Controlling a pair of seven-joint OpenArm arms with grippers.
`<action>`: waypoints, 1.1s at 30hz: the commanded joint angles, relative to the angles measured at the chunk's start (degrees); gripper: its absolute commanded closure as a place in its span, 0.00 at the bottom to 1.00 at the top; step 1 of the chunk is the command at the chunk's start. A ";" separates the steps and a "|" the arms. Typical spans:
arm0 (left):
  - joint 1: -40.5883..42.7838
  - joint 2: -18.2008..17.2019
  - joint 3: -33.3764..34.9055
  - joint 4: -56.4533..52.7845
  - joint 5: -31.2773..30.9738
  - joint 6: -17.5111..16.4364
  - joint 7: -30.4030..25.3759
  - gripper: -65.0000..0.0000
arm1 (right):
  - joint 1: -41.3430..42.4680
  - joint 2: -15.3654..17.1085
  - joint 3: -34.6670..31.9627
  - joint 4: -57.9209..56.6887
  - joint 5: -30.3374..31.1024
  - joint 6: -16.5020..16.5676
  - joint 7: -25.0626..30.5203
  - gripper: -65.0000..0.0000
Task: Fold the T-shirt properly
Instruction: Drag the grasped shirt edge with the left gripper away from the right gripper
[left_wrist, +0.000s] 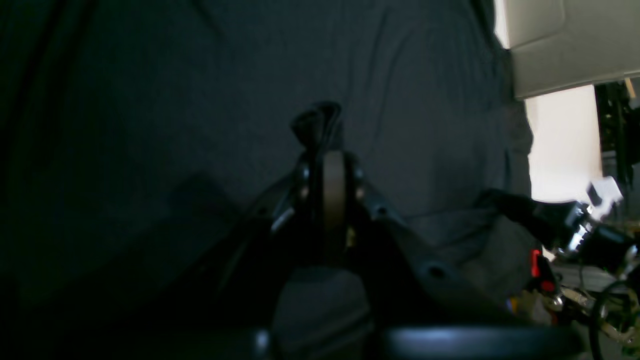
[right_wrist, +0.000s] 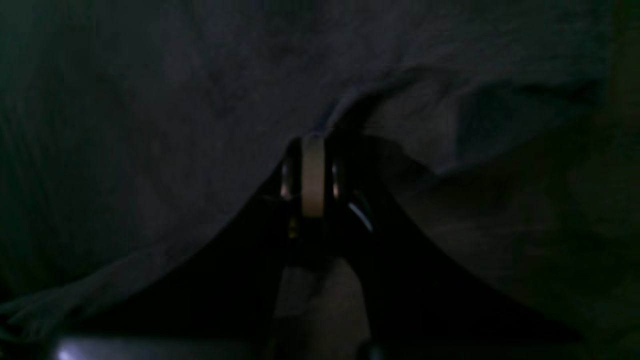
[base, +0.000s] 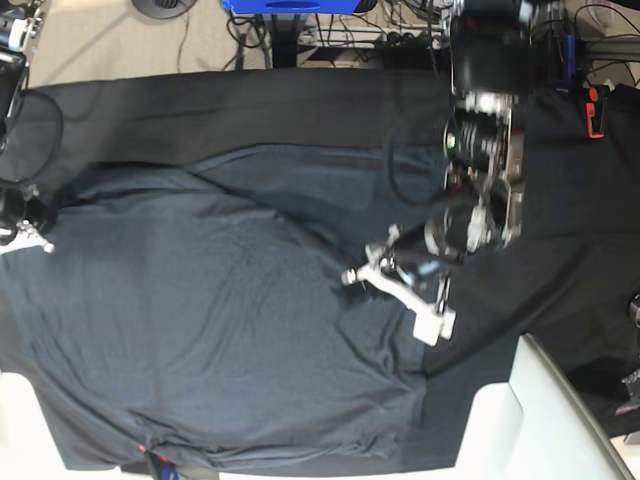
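The shirt (base: 220, 330) lies spread over the black-draped bench (base: 300, 100), covering most of it, wrinkled near the middle. Thin soft knit, so I'd guess it's light and floppy and will sag unless taken by a hem or seam. The left fingers (left_wrist: 320, 125) are pinched shut on a little bunch of the fabric. The right fingers (right_wrist: 314, 145) are closed too, tips against a raised fold, likely gripping it, though it's too dark to be sure.

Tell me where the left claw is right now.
In the base view, the left claw sits right of centre, shut on a pinch of the T-shirt, which is spread over the black tablecloth.
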 joint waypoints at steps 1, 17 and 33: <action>-1.63 0.02 0.02 -0.35 -0.99 -0.53 -0.69 1.00 | 1.21 1.27 0.26 0.77 0.49 0.23 1.24 0.99; -4.44 -0.60 -0.77 -3.51 -1.26 -0.53 -7.11 0.39 | 4.38 1.19 0.87 3.93 0.58 0.67 2.91 0.26; 20.35 -9.83 -6.31 26.64 -2.84 -0.53 -7.11 0.79 | -7.49 -3.39 25.75 5.86 0.85 12.63 3.08 0.18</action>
